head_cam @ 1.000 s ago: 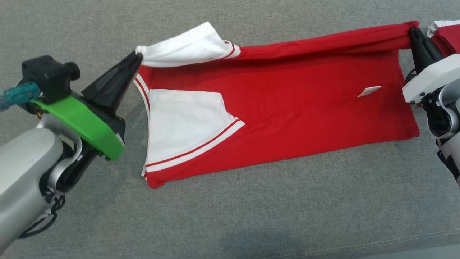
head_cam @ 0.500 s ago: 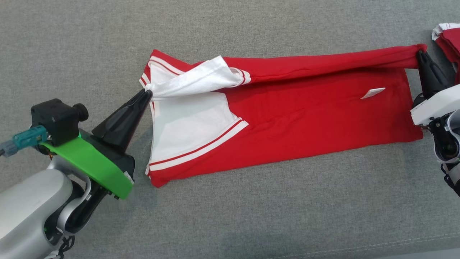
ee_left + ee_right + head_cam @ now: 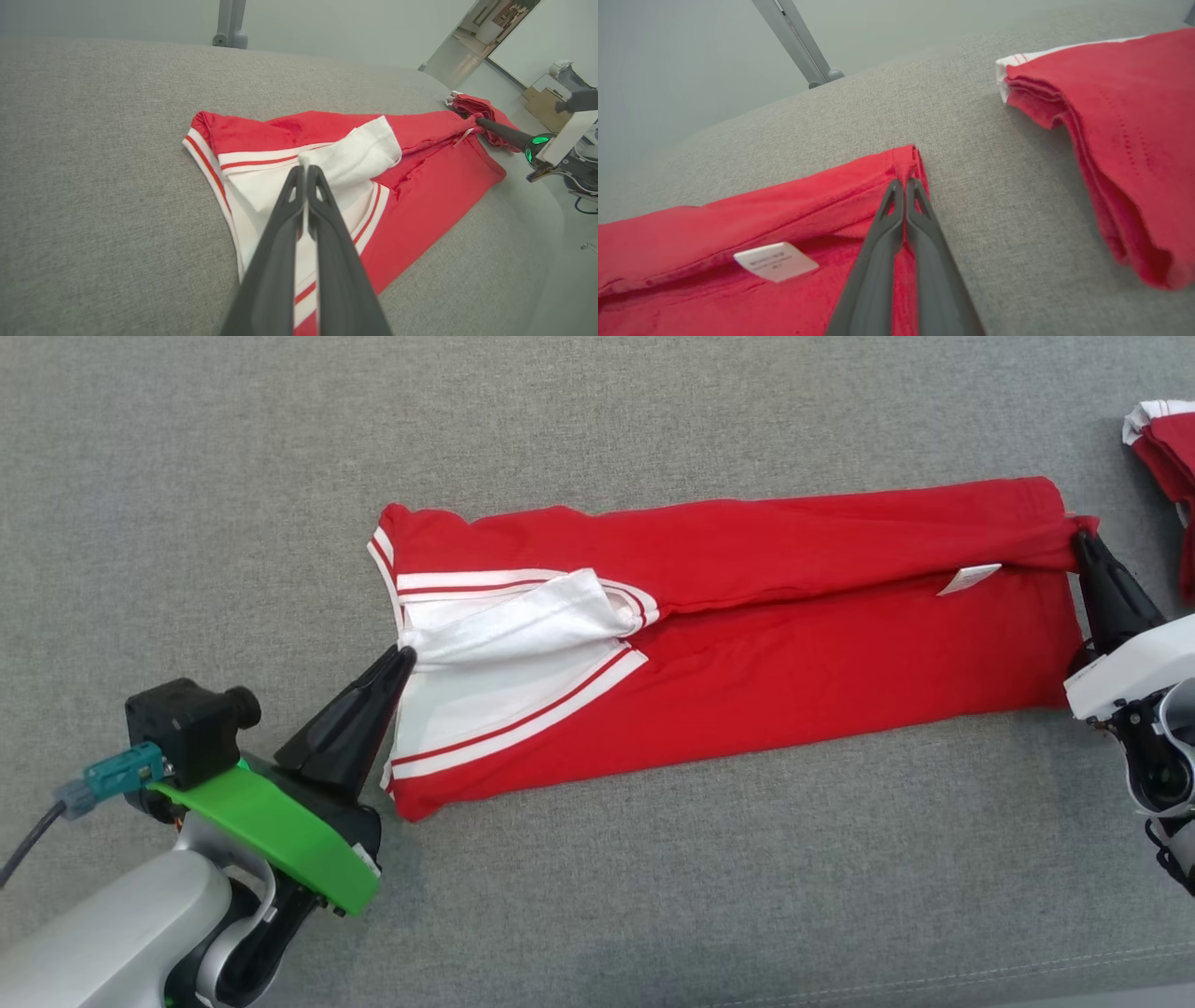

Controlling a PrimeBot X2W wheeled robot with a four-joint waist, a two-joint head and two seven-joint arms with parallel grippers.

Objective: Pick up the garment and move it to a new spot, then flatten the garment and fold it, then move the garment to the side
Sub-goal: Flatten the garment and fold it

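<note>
Left wrist view: your left gripper (image 3: 306,169) is pinched tight, fingers together with the edge of the white sleeve (image 3: 355,154) caught at the tips. Right wrist view, same story: right gripper (image 3: 905,183) is clamped on the red corner at the other end of the garment (image 3: 714,210). In the head view the garment lies lengthwise on the grey cushion (image 3: 597,429), one pinch at each end.

Change over the last second: both pinches have come toward you, carrying the far long edge over the body. It was stretched along the far side. Now a fresh fold line runs there, and the turned-over layer covers roughly the far half, down to the care label (image 3: 971,577). The near half is still bare.

Reading: lengthwise fold underway, not finished. You likely need to lay the edge down about here and let go, both ends kept level. A folded red garment (image 3: 1167,439) sits near the right pinch, so mind it.
</note>
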